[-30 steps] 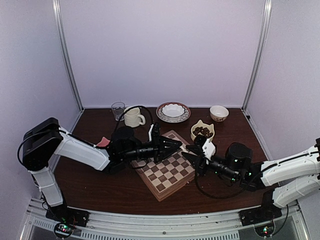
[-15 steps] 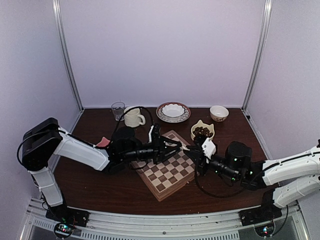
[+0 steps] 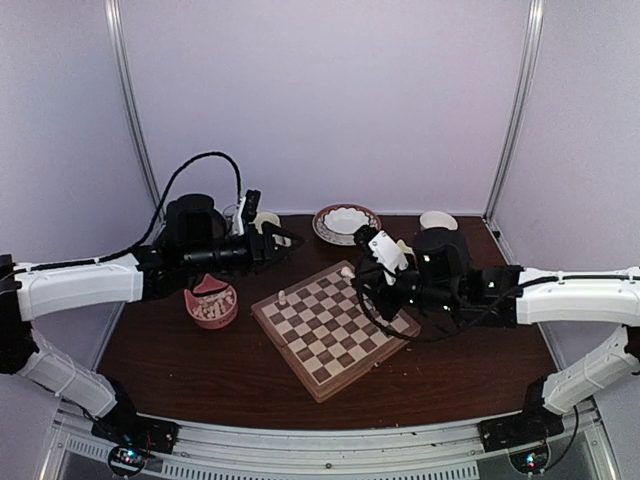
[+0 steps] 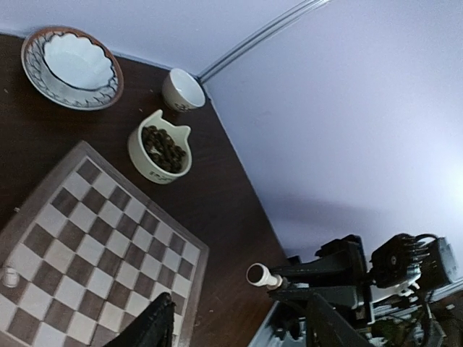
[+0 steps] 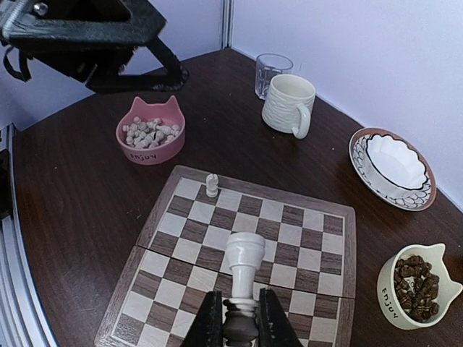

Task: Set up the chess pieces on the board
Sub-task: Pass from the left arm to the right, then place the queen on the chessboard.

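The board (image 3: 335,330) lies mid-table, also in the left wrist view (image 4: 87,238) and the right wrist view (image 5: 239,217). One small pale chess piece (image 3: 283,297) (image 5: 212,184) (image 4: 10,276) stands near the board's left corner. My right gripper (image 3: 352,273) (image 5: 242,325) hangs above the board, shut on a taller pale chess piece (image 5: 244,267) (image 4: 260,275) held by its top end. My left gripper (image 3: 287,240) (image 4: 235,332) is raised behind the board's left side, open and holding nothing. More chess pieces fill a pink bowl (image 3: 212,306) (image 5: 150,130).
A cream mug (image 5: 288,105) and a glass (image 5: 273,74) stand behind the board. A patterned plate with a white bowl (image 3: 346,222) and a small bowl (image 3: 437,220) sit at the back. A cream bowl of brown pellets (image 4: 160,148) is right of the board.
The left arm rose and drew away from the board's middle. The left gripper opened and moved back-left, uncovering the pink bowl. The right gripper closed on a pale piece.
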You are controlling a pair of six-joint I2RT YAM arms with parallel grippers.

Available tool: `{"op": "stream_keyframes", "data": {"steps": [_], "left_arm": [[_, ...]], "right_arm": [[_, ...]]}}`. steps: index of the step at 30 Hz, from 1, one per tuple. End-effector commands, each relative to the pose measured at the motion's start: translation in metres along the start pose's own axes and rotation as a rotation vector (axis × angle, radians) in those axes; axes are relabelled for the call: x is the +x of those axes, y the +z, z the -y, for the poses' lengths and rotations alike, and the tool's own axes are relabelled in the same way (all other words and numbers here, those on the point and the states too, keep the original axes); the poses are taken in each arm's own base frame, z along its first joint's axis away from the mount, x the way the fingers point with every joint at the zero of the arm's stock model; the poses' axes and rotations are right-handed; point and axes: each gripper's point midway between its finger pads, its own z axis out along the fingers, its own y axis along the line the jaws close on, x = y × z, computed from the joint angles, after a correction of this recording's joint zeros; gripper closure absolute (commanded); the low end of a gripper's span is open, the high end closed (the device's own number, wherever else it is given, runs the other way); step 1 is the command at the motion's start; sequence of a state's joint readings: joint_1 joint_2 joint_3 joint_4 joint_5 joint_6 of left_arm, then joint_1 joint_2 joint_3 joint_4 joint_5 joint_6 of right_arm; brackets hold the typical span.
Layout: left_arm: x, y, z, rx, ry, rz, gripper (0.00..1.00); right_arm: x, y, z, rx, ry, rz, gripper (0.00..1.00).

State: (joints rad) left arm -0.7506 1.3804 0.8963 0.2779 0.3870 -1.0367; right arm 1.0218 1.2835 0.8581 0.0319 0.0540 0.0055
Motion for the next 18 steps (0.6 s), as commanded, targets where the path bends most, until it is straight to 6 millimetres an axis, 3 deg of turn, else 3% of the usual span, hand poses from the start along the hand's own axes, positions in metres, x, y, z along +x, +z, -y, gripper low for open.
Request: {"op": "stream_keyframes", "data": {"steps": [1,3,8,12,18], "left_arm": [[-0.002,-0.030,-0.020,-0.242,0.287,-0.053,0.36],[-0.005,-0.039,-0.025,-0.284,0.347,-0.036,0.35],[-0.017,-0.059,-0.047,-0.429,0.521,0.023,0.32],[-0.028,-0.072,-0.066,-0.565,0.657,0.054,0.31],[-0.036,-0.090,-0.094,-0.699,0.723,0.159,0.32]], "right_arm": [[0.039,0.008,-0.012,-0.061,0.020,-0.319,1.00],[0.031,0.014,-0.016,-0.080,0.007,-0.394,1.00],[0.044,0.025,-0.027,-0.148,-0.035,-0.631,1.00],[0.058,0.039,-0.020,-0.127,-0.086,-0.772,1.00],[0.083,0.082,0.000,-0.114,-0.045,-0.906,1.00]]}}
